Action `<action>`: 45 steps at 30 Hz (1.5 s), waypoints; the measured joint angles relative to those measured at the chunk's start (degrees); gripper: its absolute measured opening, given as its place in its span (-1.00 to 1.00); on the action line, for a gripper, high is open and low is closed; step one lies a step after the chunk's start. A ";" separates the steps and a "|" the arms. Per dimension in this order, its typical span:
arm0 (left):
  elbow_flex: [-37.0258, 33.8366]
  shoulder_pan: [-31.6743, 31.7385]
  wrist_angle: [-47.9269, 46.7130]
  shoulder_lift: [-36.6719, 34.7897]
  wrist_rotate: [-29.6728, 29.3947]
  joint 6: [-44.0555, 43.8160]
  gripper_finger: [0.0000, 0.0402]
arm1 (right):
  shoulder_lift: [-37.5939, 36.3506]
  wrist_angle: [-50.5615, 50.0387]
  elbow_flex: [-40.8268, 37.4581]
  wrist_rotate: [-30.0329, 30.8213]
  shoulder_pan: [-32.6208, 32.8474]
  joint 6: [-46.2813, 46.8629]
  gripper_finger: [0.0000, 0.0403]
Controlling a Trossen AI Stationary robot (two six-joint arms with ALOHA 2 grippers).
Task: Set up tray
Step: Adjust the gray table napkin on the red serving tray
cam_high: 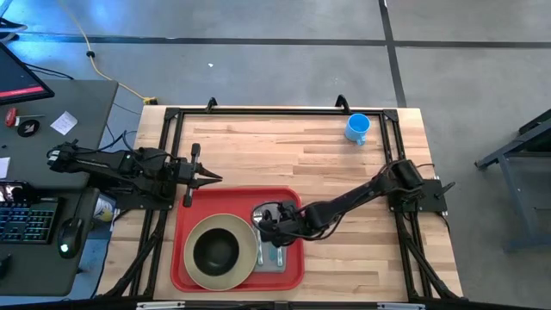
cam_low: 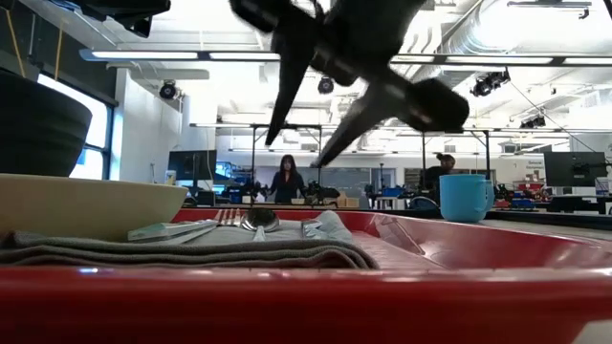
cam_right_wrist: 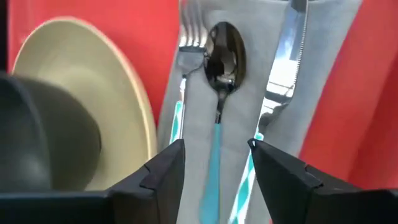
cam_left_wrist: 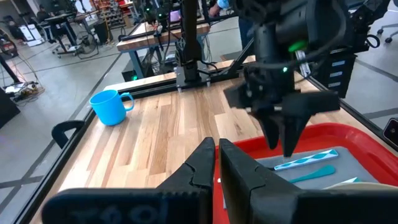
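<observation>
Cutlery sits nearest your working hand: the right gripper (cam_right_wrist: 214, 165) hangs just above the grey napkin (cam_right_wrist: 249, 81) with its fingers spread apart and nothing between them, and under it you can count one fork (cam_right_wrist: 186, 37), one spoon (cam_right_wrist: 222, 53) and one knife (cam_right_wrist: 287, 68), laid side by side on the cloth with teal handles. That napkin lies in the right part of the tray (cam_high: 293, 267), which rests at the near edge of the table (cam_high: 275, 146), between the two arms. Beside the napkin, in the tray's left part, you have one cream plate (cam_high: 196, 271) with one dark bowl (cam_high: 215, 250) standing on it. From the way things lie, I judge the setting mostly done: plate, bowl, napkin and all three pieces of cutlery are in place. What looks left is the one blue mug (cam_high: 357, 128), standing well apart from the tray near the table's far right corner; if it belongs in the set, you will need to reach back there for it. Your left gripper (cam_high: 209, 177) waits just beyond the tray's far left corner, its fingers slightly apart with nothing between them. Farther off, the low view shows two people in the room behind the table.
</observation>
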 joint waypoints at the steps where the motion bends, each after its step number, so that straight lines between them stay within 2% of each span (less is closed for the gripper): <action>1: 0.00 0.01 0.02 0.00 0.00 0.00 -0.72 | -0.49 -0.78 0.00 -0.08 0.23 -1.20 -0.12; 12: 0.00 -0.01 0.09 -0.01 -0.01 -0.12 -0.72 | -0.89 -11.77 0.05 -0.98 1.61 -25.44 -0.31; 24: 0.00 -0.01 -0.28 0.42 -3.02 -1.85 -0.72 | -0.47 -11.14 0.04 0.15 0.54 -57.13 -0.50; 33: 0.00 0.01 6.81 0.37 -4.71 -0.70 -0.72 | -0.15 -6.67 0.00 -1.41 1.01 -65.52 -0.73; 39: 0.00 0.01 8.76 1.14 -2.44 -9.91 -0.72 | -0.15 -5.57 0.00 -0.81 0.83 -67.92 -0.87; 45: 0.00 -0.01 8.57 4.77 1.08 -18.05 -0.72 | -0.15 -6.09 0.00 0.38 0.47 -77.18 -0.96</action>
